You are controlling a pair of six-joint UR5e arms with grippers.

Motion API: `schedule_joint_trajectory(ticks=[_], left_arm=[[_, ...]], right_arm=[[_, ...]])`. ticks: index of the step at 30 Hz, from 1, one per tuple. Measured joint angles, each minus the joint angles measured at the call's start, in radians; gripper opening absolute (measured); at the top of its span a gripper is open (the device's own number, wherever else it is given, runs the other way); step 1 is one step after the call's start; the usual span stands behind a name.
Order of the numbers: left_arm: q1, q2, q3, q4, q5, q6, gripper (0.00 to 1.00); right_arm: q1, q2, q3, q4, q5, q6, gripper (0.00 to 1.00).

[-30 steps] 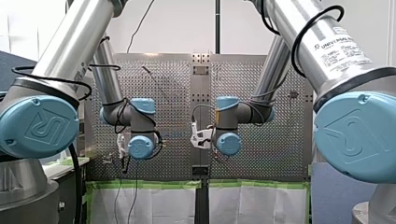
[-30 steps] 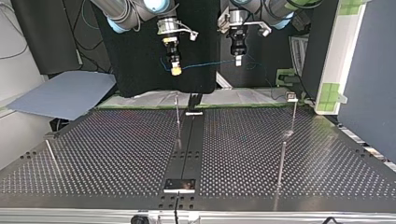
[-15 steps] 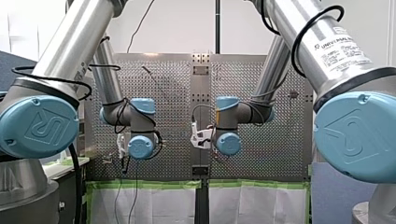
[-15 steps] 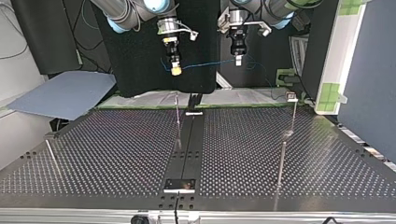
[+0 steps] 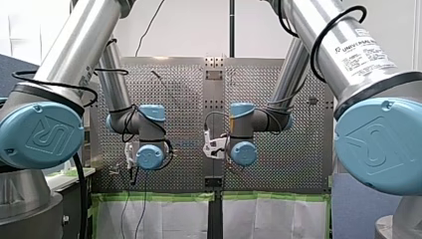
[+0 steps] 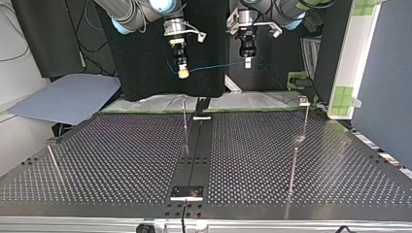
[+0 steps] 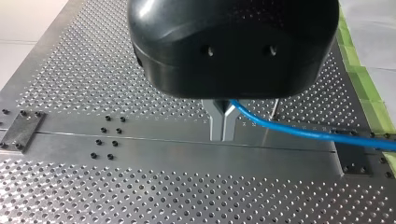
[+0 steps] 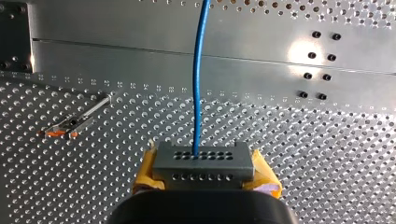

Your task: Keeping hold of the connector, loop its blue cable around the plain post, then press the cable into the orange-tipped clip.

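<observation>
My right gripper has yellow pads shut on a grey connector. A blue cable runs from the connector out ahead of the gripper. My left gripper has its metal fingers shut on the blue cable, which trails off to one side. In the top view both grippers hang high above the table's far edge, my right gripper at the left and my left gripper at the right, with the cable strung between them. An orange-tipped clip stands on the board below my right gripper. A thin plain post rises from the board's right half in the top view.
More thin posts stand on the perforated table: one at the top view's left, one at its right by the far edge, carrying a small clip. A dark centre strip with a plate runs down the board. Green tape edges the far side.
</observation>
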Motion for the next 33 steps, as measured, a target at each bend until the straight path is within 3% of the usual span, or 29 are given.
schedule_joint_trajectory(ticks=[11,16,22,26,33], left_arm=[[-0.001,-0.010,0.001,0.003,-0.010,0.010,0.00],[-0.001,-0.048,0.001,0.004,-0.028,0.048,0.00],[-0.002,-0.105,0.002,0.005,-0.030,0.088,0.00],[-0.002,-0.145,0.002,0.005,-0.031,0.093,0.00],[-0.002,-0.195,0.002,0.005,-0.031,0.094,0.00]], right_arm=[[-0.004,0.005,-0.005,0.005,0.005,0.005,0.00],[-0.011,0.043,-0.030,0.043,0.018,0.018,0.00],[-0.012,0.101,-0.035,0.105,0.020,0.020,0.00],[-0.012,0.114,-0.035,0.139,0.020,0.020,0.00],[-0.012,0.116,-0.035,0.151,0.020,0.020,0.00]])
